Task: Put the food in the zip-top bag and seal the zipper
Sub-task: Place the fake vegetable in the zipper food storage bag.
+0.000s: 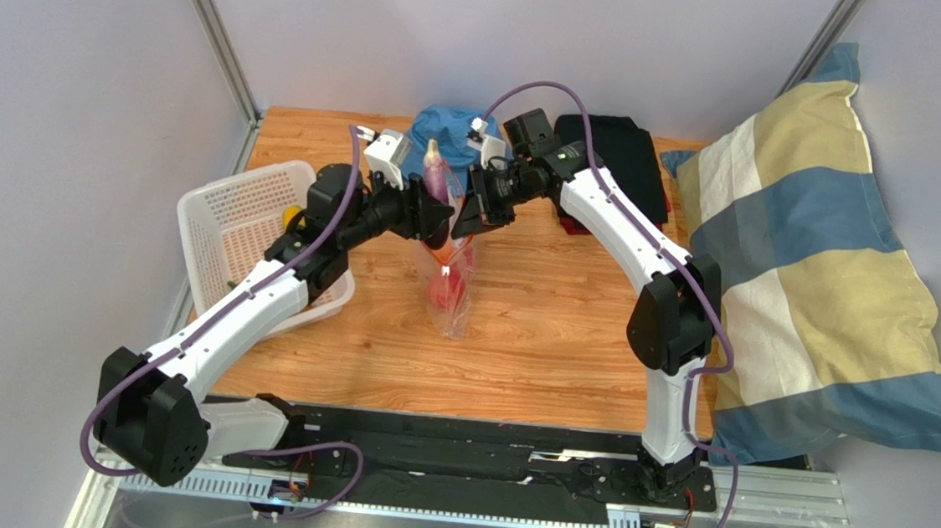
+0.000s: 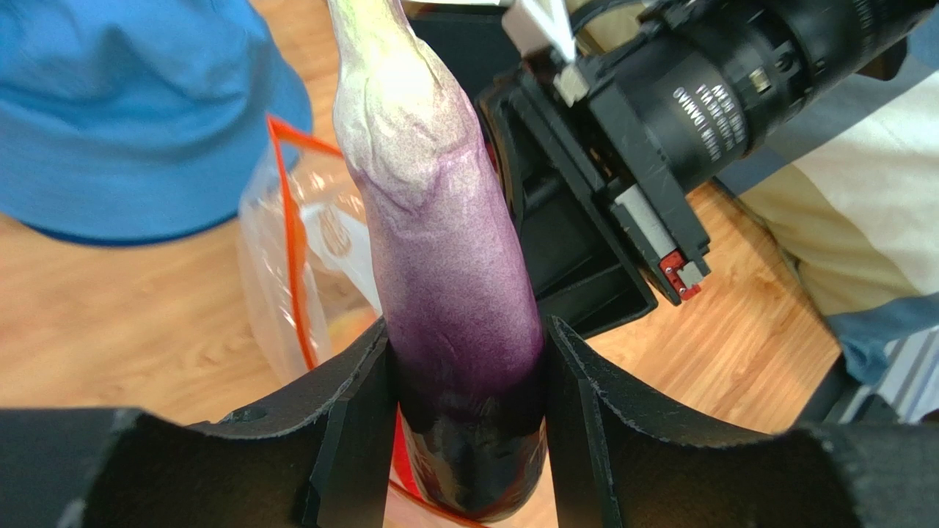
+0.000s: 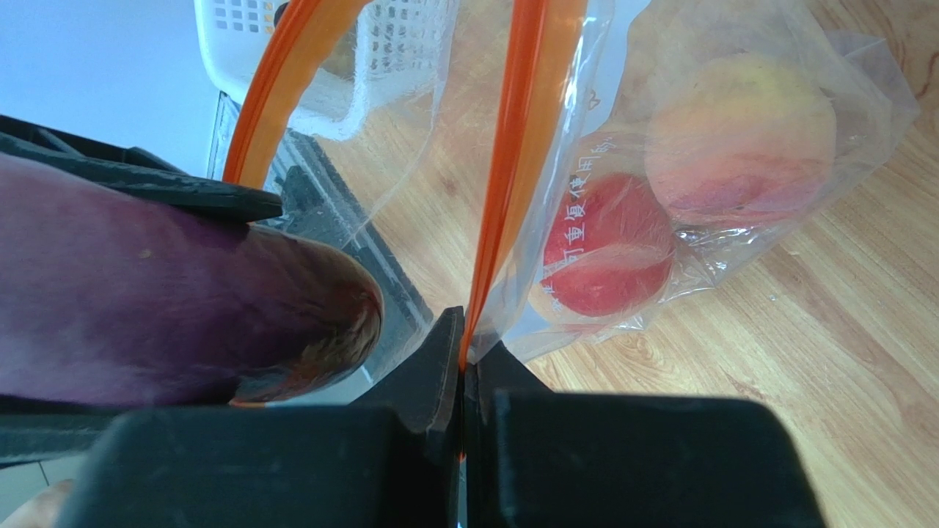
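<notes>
My left gripper [image 2: 468, 380] is shut on a long purple toy eggplant [image 2: 452, 275], its dark tip at the mouth of the clear zip-top bag [image 1: 452, 282]. In the top view the eggplant [image 1: 437, 173] stands up above the bag between both grippers. My right gripper [image 3: 463, 352] is shut on the bag's orange-red zip strip [image 3: 513, 165] and holds the mouth up. Inside the bag lie a red apple [image 3: 606, 259] and a peach [image 3: 738, 138]. The eggplant's tip [image 3: 276, 319] shows at the left in the right wrist view. The white slider is seen at the near end of the zip strip.
A white mesh basket [image 1: 250, 241] stands at the left with a yellow piece in it. A blue hat [image 1: 448, 130] and a black cloth [image 1: 617, 156] lie at the back. A striped pillow [image 1: 817, 254] lies at the right.
</notes>
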